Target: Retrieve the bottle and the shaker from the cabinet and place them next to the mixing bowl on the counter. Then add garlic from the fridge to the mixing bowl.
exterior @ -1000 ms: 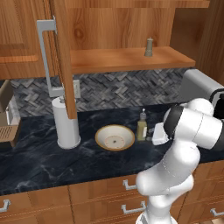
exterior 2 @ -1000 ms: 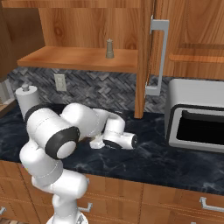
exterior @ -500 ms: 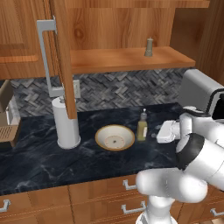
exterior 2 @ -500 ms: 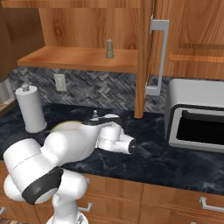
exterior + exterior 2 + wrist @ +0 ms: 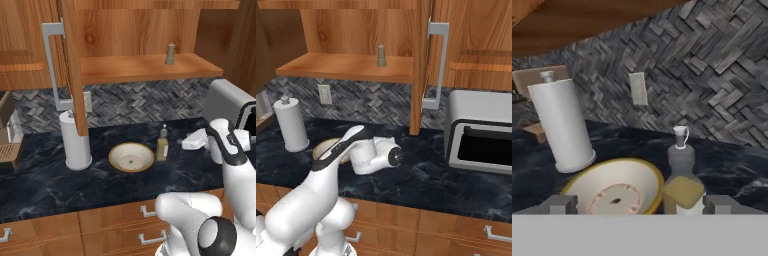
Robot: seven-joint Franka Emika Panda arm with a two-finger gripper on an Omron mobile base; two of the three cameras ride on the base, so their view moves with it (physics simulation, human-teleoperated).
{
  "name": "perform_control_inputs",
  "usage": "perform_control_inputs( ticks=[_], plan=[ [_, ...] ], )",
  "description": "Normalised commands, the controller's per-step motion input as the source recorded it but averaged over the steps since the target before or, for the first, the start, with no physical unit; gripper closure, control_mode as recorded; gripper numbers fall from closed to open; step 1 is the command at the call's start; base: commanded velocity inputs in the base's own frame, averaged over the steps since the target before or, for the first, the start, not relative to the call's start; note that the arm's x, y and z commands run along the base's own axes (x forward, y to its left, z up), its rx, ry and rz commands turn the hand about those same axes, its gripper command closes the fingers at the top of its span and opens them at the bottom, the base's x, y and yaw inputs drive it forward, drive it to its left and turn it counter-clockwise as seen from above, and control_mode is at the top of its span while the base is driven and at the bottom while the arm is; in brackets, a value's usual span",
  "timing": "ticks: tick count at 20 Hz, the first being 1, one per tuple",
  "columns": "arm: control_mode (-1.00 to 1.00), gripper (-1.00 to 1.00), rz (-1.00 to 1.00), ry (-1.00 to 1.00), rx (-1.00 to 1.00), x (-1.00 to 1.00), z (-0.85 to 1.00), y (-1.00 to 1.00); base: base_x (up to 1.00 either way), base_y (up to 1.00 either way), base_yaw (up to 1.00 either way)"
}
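Note:
The bottle (image 5: 681, 162) stands on the dark counter, just right of the yellow-rimmed mixing bowl (image 5: 614, 187). My gripper (image 5: 641, 205) is open and holds nothing; its fingertips (image 5: 562, 204) straddle the bowl and bottle from close by. From the left base the gripper (image 5: 187, 144) hangs just right of the bottle (image 5: 162, 144) and the bowl (image 5: 131, 156). The grey shaker (image 5: 170, 54) stands upright on the open cabinet's shelf, seen also from the right as shaker (image 5: 381, 56). From the right base the arm covers part of the bowl (image 5: 326, 148). Garlic and fridge are out of view.
A paper towel roll (image 5: 75, 142) stands left of the bowl. The open cabinet door (image 5: 65, 65) with a grey handle hangs over the counter. A toaster oven (image 5: 481, 135) sits at the counter's right end. A wall outlet (image 5: 638, 88) is on the backsplash.
The arm's elbow has swung down and away to the right of the counter. The hand has stayed near the bottle, rising slightly. The gripper has stayed open.

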Motion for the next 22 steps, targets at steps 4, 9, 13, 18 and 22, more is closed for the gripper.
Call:
perform_control_inputs(
  ticks=[4, 9, 13, 18, 22],
  plan=[
    [-1.0, -1.0, -0.13, 0.18, 0.0, -0.54, 1.0, 0.0, 0.0, 0.0, 0.0],
    [-1.0, -1.0, -0.06, 0.1, 0.0, -0.74, 1.0, 0.0, 0.0, 0.0, 0.0],
    [-1.0, -1.0, -0.06, 0.02, 0.0, -0.82, 1.0, 0.01, 0.0, 0.0, 0.0],
    [-1.0, -1.0, -0.09, 0.0, -0.02, -0.45, 1.0, 0.0, 0.0, 0.0, 0.0],
    [-1.0, -1.0, -0.14, 0.0, -0.07, -0.03, 0.99, 0.02, 0.0, 0.0, 0.0]
  ],
)
